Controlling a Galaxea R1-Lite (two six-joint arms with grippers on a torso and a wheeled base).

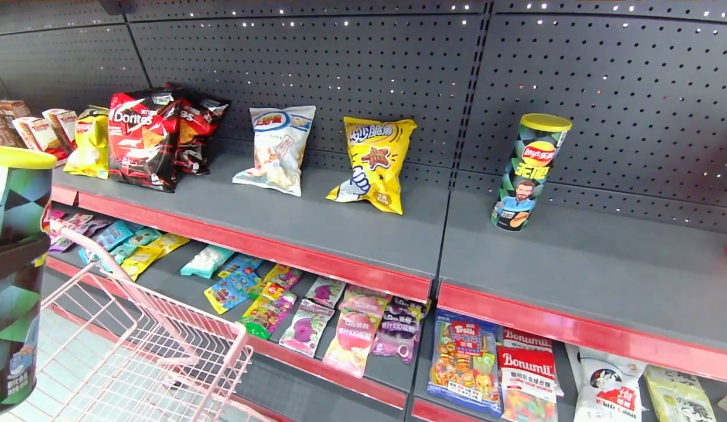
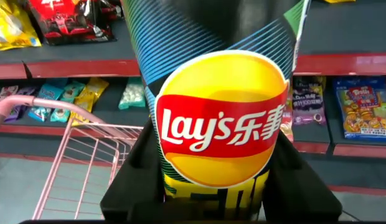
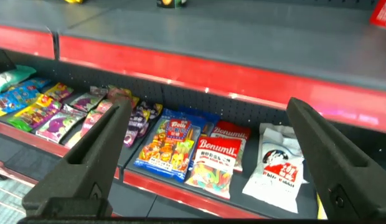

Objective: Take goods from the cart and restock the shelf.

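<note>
A tall chip can with a yellow lid and a green-and-black pattern hangs upright at the far left of the head view, above the pink wire cart. My left gripper is shut on the chip can, its black fingers pressing on either side of the middle. A matching can stands on the grey upper shelf, to the right. My right gripper is open with nothing between its fingers, and it faces the lower shelf's candy packs.
On the upper shelf lean red chip bags, a white bag and a yellow bag. Bare shelf surface lies between the yellow bag and the standing can, and to the can's right. Candy packs cover the lower shelf.
</note>
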